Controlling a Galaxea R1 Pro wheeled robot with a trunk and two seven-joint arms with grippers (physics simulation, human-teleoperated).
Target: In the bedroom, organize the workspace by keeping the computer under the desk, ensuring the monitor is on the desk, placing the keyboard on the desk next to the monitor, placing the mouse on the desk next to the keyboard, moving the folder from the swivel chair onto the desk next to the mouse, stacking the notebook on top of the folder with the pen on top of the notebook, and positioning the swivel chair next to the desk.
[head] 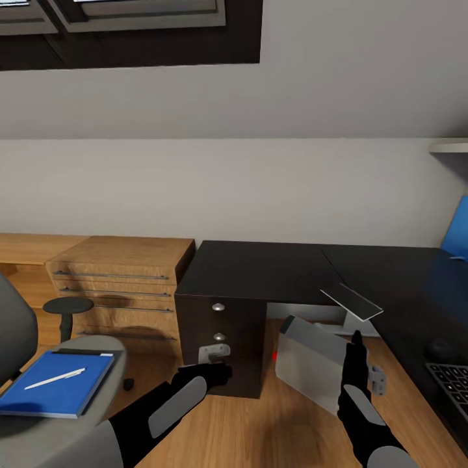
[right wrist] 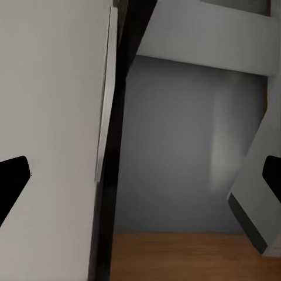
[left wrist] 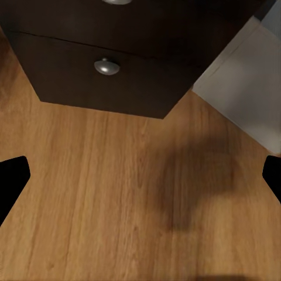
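The pale grey computer leans tilted on the floor under the black desk, a red light on its side. My right gripper is open against the computer's right side. My left gripper hangs open in front of the desk's drawer unit, with nothing between its fingers. The blue folder lies on the swivel chair seat with the pen on it. The notebook lies at the desk's inner corner. The keyboard and the mouse are on the desk at the right. The monitor is partly in view.
A light wooden drawer unit stands against the wall left of the desk. A small round black pad on a stem stands beside it. The monitor's blue screen is at the far right. Wooden floor lies under my left gripper.
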